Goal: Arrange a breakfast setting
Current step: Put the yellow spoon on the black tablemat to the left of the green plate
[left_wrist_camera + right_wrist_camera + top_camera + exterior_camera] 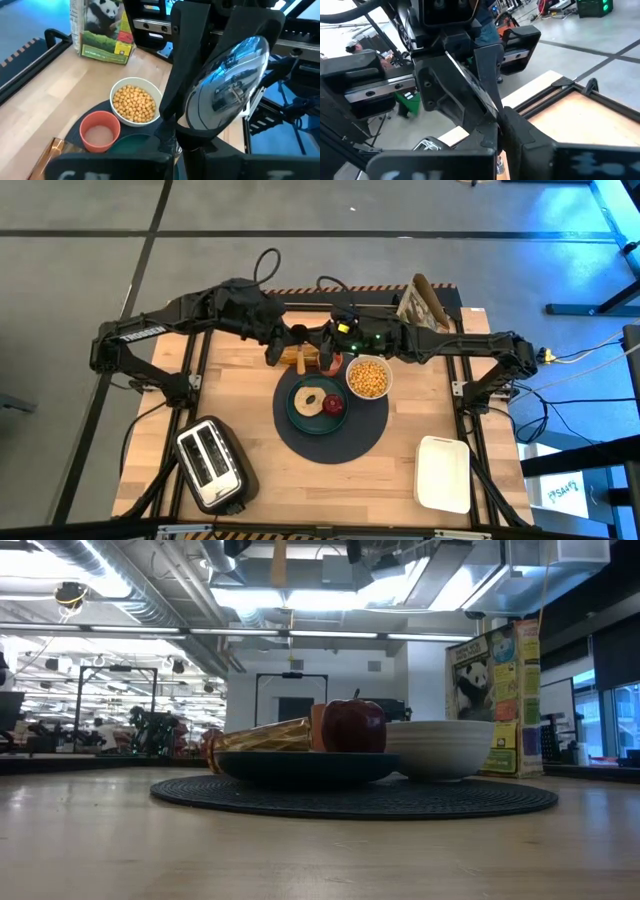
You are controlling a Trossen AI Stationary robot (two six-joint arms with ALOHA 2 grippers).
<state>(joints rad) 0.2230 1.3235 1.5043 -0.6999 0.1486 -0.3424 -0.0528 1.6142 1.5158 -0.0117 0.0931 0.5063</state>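
My left gripper (303,346) and my right gripper (322,346) meet above the table's far middle, both shut on a shiny spoon (230,85). Below them lies the dark-blue mat (352,436). On it stand the teal plate (298,414) with the bagel (308,397) and the red fruit (334,404), the white bowl (368,377) full of cereal, and the orange cup (100,131). The amber glass (262,735) lies on its side at the mat's far left edge. My left gripper pinches the spoon by its handle, close under the bowl (171,140), between its two fingers. The spoon's bowl stands out beyond the fingertips, lifted clear of the table. My right gripper meets the spoon's bowl end (495,112) where its fingers close, with the spoon (472,77) showing edge-on and running toward the left gripper. Its fingers hide the exact place of contact.
A panda cereal box (425,305) stands at the far right edge. The toaster (212,463) stands near left, and the white tray (442,472) lies near right. Bare wood lies between them at the near edge.
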